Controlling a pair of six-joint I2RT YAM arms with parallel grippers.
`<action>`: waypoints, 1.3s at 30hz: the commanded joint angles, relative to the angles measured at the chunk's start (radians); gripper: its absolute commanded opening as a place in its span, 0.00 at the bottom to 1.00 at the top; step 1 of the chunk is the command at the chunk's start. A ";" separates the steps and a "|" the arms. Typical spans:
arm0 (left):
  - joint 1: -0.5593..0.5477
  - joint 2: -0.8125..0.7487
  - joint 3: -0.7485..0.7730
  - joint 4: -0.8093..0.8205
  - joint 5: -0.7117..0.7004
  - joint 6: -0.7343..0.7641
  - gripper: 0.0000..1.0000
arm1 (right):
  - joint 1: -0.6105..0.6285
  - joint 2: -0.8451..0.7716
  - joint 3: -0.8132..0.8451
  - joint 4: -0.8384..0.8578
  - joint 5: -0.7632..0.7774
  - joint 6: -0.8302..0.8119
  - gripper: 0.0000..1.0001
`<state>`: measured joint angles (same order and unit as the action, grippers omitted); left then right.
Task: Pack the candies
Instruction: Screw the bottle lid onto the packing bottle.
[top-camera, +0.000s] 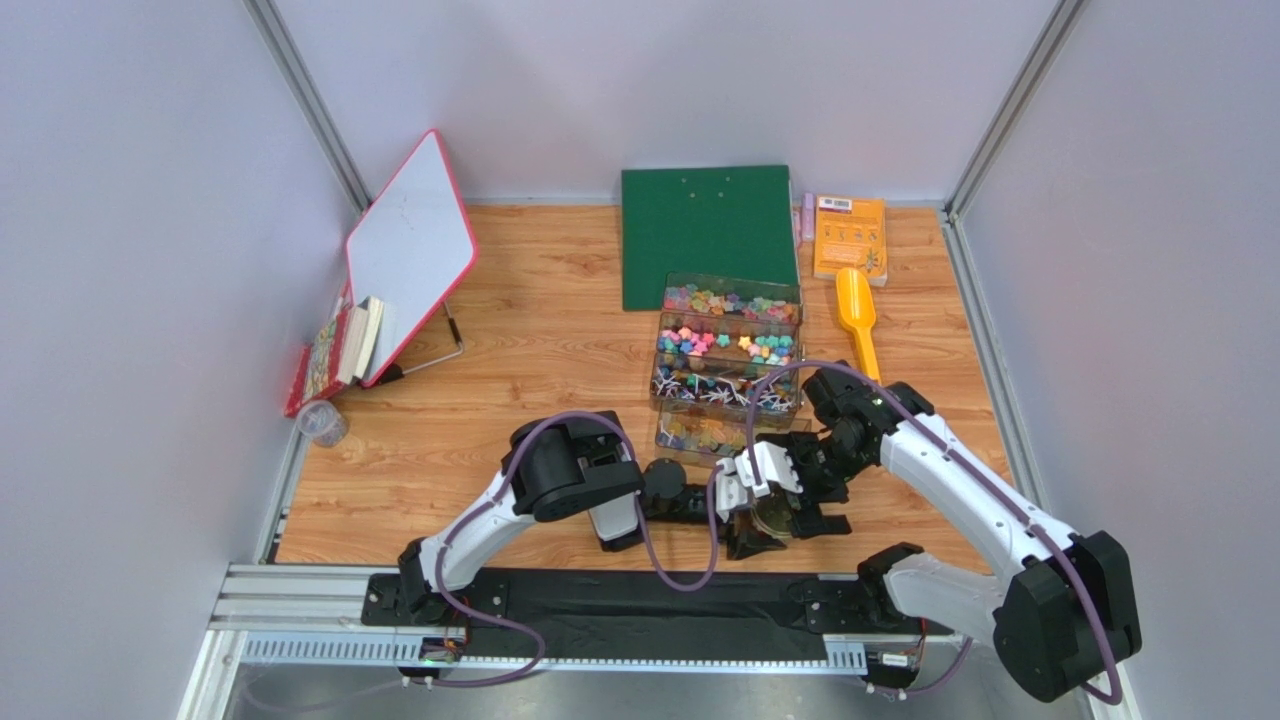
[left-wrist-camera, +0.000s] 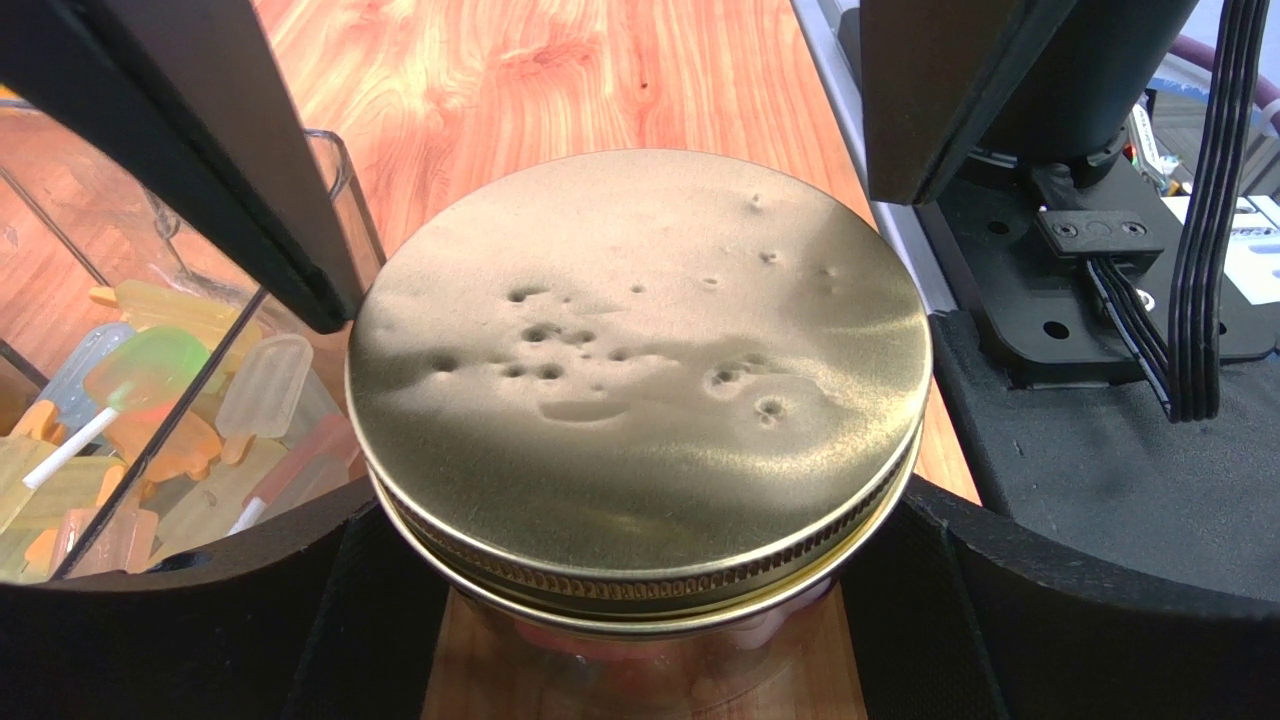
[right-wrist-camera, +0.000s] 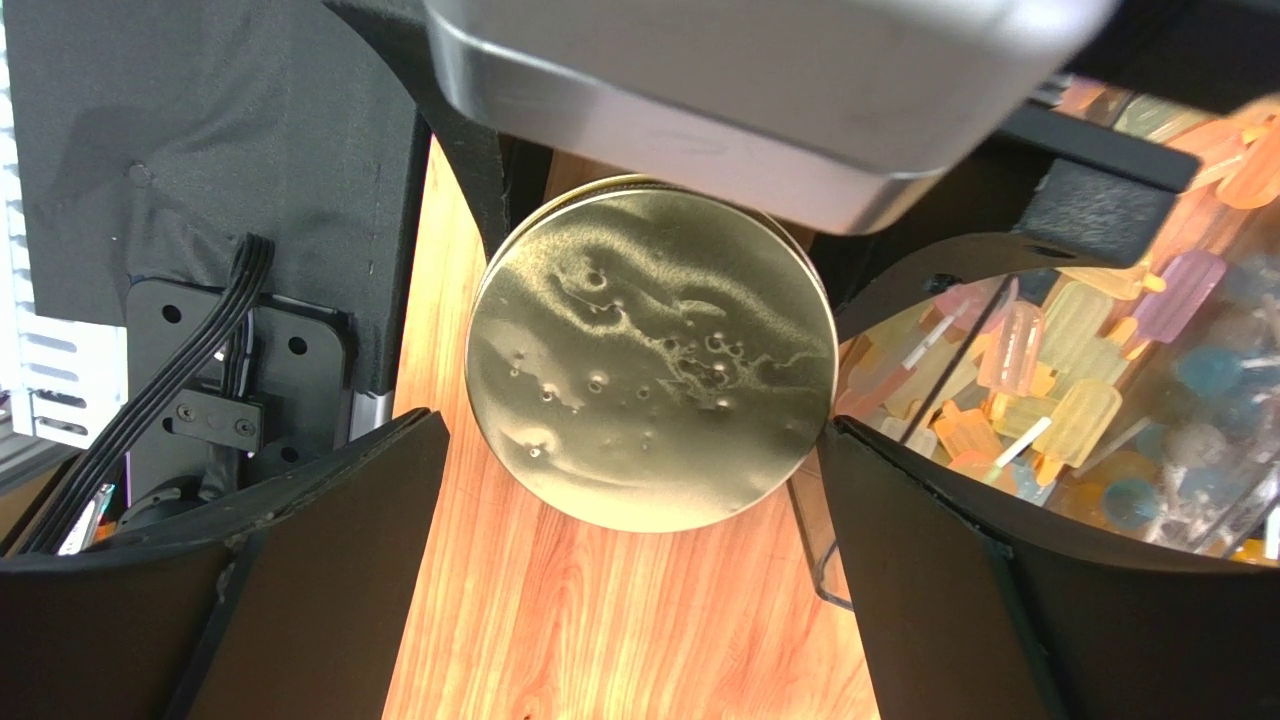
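The wooden surface (top-camera: 511, 300) runs out ahead of me. A white board with a red rim (top-camera: 409, 255) leans tilted at 10 o'clock. A green board (top-camera: 708, 233) lies flat at 12 o'clock against the back wall.

Just nearer than the green board, still at 12 o'clock, sits a clear box (top-camera: 670, 393) split into compartments. The candies (top-camera: 721, 342) lie in its middle compartments, a bright mix of pink, yellow, green and blue.

At 6 o'clock from the box stands a jar (left-wrist-camera: 631, 668) with a dented gold lid (left-wrist-camera: 639, 353), upright on the surface. My left pincer (left-wrist-camera: 639, 570) is spread wide and clasps the jar, its fingers pressed against its body below the lid on both sides.

My right pincer (right-wrist-camera: 634, 450) gapes fully and holds nothing. Its tips straddle the same lid from the opposite side.

A yellow scoop (top-camera: 857, 323) lies at 1 o'clock, just beside the box.
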<state>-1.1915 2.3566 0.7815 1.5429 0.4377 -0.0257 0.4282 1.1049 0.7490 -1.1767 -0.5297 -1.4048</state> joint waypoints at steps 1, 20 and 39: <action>0.007 0.135 -0.050 -0.322 -0.050 0.040 0.00 | -0.003 -0.039 -0.036 0.022 -0.003 -0.023 1.00; 0.049 0.153 -0.027 -0.368 -0.059 0.032 0.00 | -0.003 -0.217 -0.123 -0.055 0.118 -0.048 0.98; 0.033 0.153 -0.031 -0.389 -0.034 0.102 0.00 | -0.014 -0.048 0.085 -0.032 0.031 -0.036 1.00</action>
<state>-1.1778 2.3714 0.8051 1.5410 0.4740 -0.0273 0.3904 1.0039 0.7956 -1.2301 -0.4019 -1.4376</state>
